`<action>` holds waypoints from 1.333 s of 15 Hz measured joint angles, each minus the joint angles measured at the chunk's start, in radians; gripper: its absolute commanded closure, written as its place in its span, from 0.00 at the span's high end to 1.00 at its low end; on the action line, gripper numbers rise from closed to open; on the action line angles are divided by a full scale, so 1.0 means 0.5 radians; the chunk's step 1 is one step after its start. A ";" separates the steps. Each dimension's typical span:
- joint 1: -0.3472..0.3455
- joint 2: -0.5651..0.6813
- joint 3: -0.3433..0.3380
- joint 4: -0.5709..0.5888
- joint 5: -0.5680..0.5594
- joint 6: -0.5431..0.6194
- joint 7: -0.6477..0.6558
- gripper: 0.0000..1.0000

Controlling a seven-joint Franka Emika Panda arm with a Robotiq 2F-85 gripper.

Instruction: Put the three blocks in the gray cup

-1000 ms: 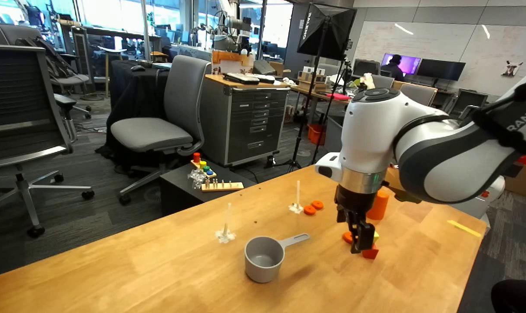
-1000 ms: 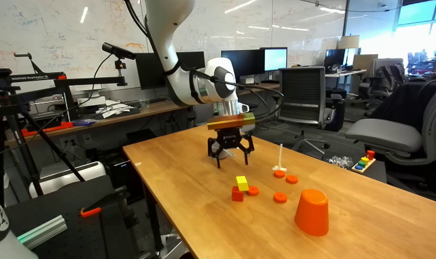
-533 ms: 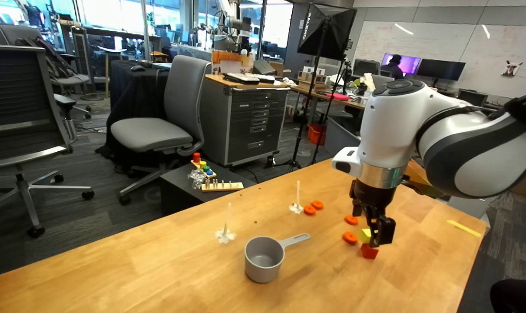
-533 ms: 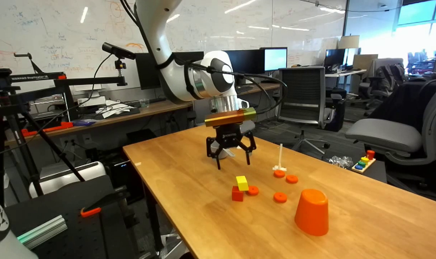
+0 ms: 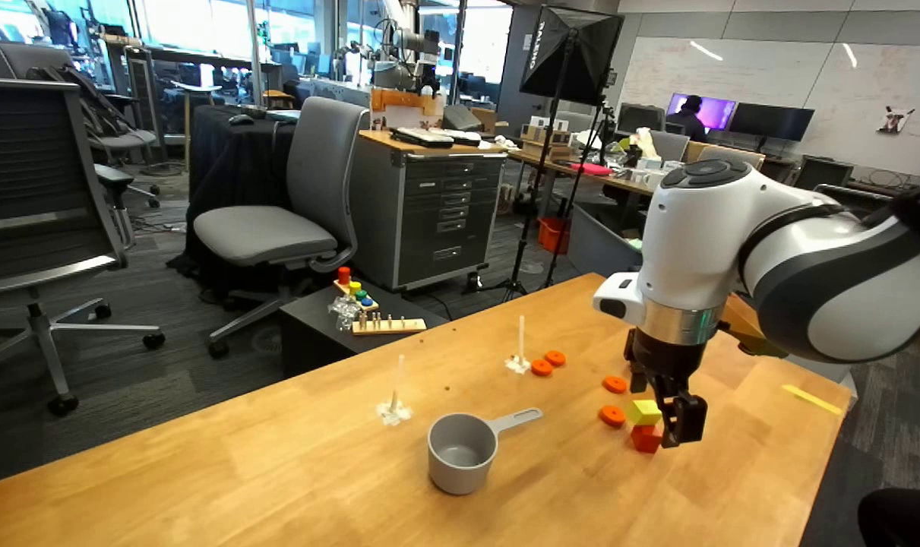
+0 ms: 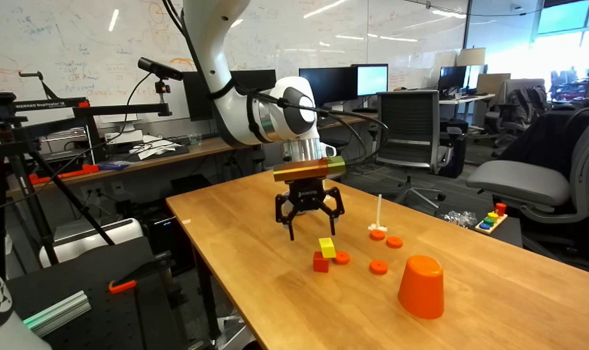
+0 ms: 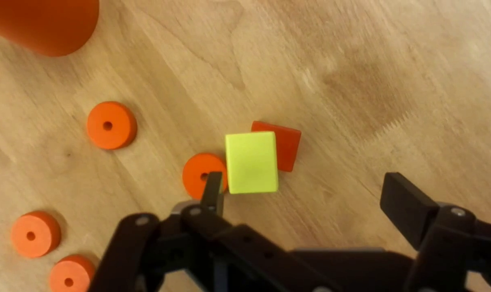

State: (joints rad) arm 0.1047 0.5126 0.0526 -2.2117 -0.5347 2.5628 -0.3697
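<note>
The yellow-green block (image 5: 645,412) rests on the red block (image 5: 646,439); both also show in an exterior view (image 6: 327,248). In the wrist view the yellow-green block (image 7: 251,163) covers part of the red block (image 7: 288,148). No orange block shows; it is hidden or out of view. The gray cup (image 5: 460,472) stands upright with its handle toward the back right; no block shows inside it. In an exterior view it is mostly hidden behind my gripper (image 6: 312,236). My gripper is open and empty, above and beside the blocks, which show left of centre between its fingers in the wrist view.
Several orange rings lie about; one orange ring (image 7: 200,172) is close beside the blocks. An upside-down orange cup (image 6: 423,289) stands farther off on the table. Two thin upright pegs (image 5: 521,342) (image 5: 397,387) are taped to the table.
My gripper has moved rightward in an exterior view, away from the gray cup, and has come lower over the last half second. It stays open. The blocks and the cup have not moved.
</note>
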 measured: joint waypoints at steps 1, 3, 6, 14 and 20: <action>-0.009 0.002 -0.009 -0.012 0.000 0.010 0.000 1.00; -0.029 0.003 -0.029 -0.031 0.000 0.033 0.000 1.00; -0.057 0.004 -0.053 -0.041 0.000 0.050 0.000 1.00; -0.063 0.059 -0.061 -0.009 -0.001 0.117 -0.039 1.00; -0.063 0.199 -0.048 0.093 0.000 0.126 -0.091 0.94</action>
State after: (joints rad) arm 0.0734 0.6120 0.0285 -2.1650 -0.5349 2.6256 -0.4154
